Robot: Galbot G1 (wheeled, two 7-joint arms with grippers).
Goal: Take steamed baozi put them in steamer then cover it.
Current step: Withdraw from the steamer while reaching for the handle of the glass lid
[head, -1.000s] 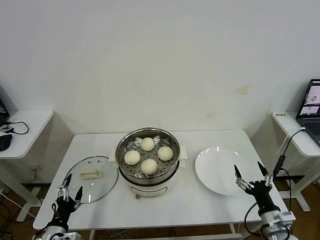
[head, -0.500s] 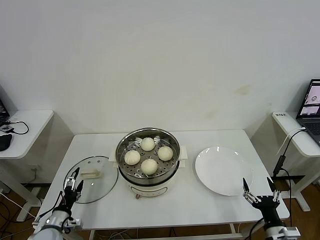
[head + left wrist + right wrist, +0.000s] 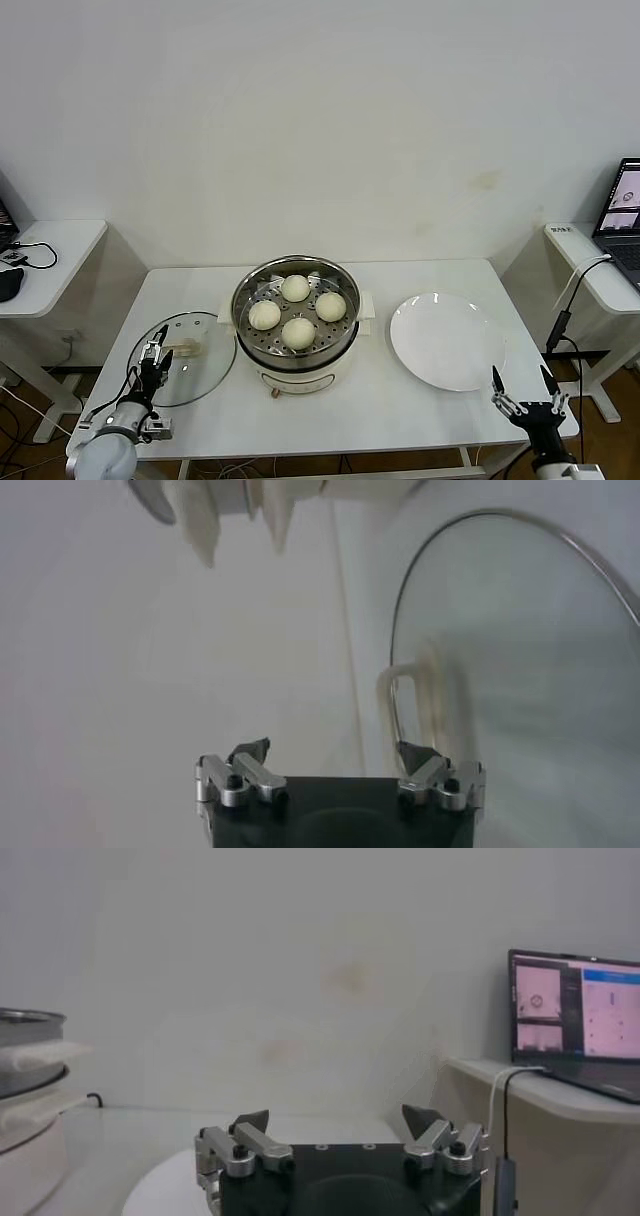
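Note:
Several cream-white baozi sit on the perforated tray inside the shiny steamer at the table's middle. The clear glass cover with its beige handle lies flat on the table left of the steamer. My left gripper is open and empty, low over the cover's near-left part, close to the handle. In the left wrist view the cover and its handle lie just ahead of the open gripper. My right gripper is open and empty at the table's front right corner.
A flat white plate lies right of the steamer, also low in the right wrist view. Side tables stand at both sides, the right one with a laptop and a hanging cable.
My left gripper has moved forward and right, onto the cover's near edge by the handle. My right gripper has drawn back and down off the plate toward the table's front right corner.

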